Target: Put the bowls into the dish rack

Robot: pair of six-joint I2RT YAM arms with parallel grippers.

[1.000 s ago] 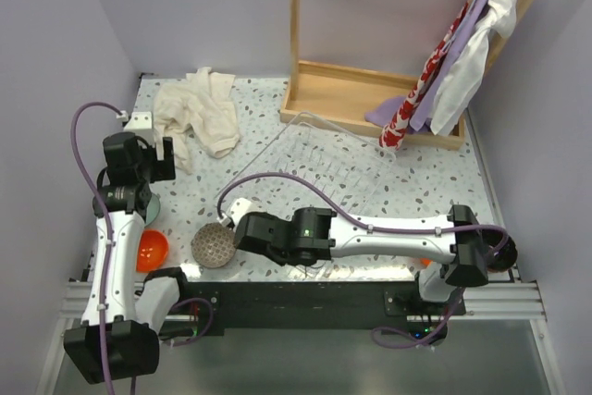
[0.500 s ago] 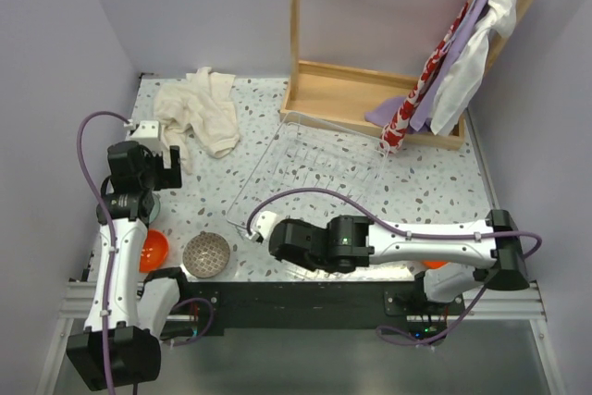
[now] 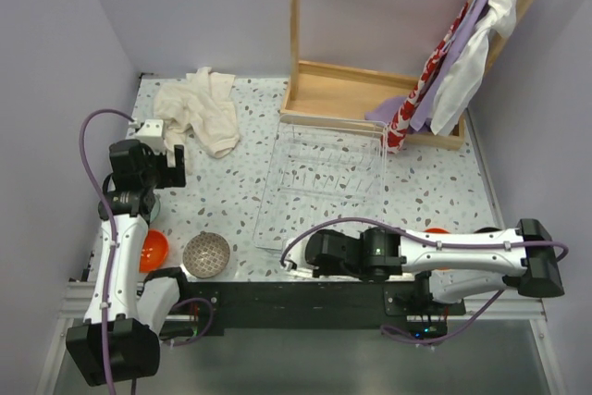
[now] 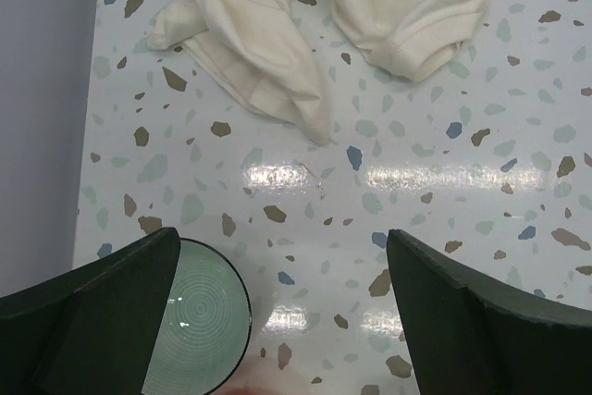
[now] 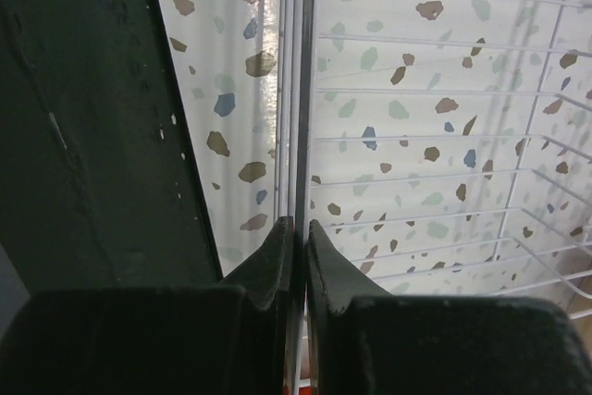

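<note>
Dish rack [image 3: 324, 178] swung rightward, its near rim pinched in right hand [image 3: 295, 266]

A gripper can pass over the table [image 3: 248, 173] between the cloth [image 3: 199, 116] and the dish rack [image 3: 324, 173]. The wooden frame [image 3: 351, 94] blocks the far side.

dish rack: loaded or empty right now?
Empty: top view shows only bare wires in the dish rack; the speckled bowl and orange bowl sit outside it.
</note>
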